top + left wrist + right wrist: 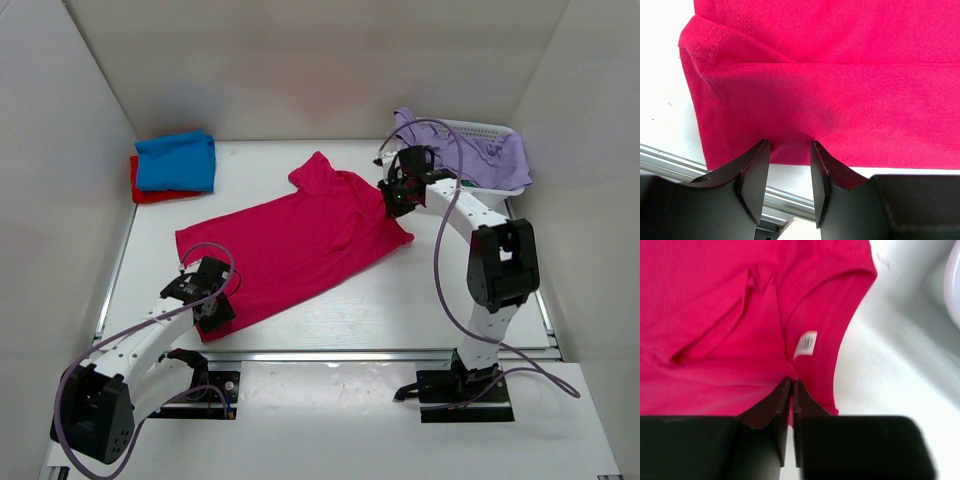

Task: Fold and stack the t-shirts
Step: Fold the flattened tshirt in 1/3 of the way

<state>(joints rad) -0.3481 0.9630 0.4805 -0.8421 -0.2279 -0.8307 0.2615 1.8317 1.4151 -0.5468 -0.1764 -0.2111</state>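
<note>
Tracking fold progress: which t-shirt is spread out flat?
The crimson-pink t-shirt mid-table; the blue t-shirt lies folded atop the folded red t-shirt at far left.

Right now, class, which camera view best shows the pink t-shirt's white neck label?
The right wrist view: the white neck label sits large and clear just beyond the right hand. The top external view shows the whole pink t-shirt, but no label can be made out. The left wrist view shows only the hem.

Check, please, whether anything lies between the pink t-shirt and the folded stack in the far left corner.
Nothing visible does: only bare table separates the pink t-shirt from the blue-on-red stack. The right gripper is pinched on its collar and the left gripper straddles its hem.
</note>
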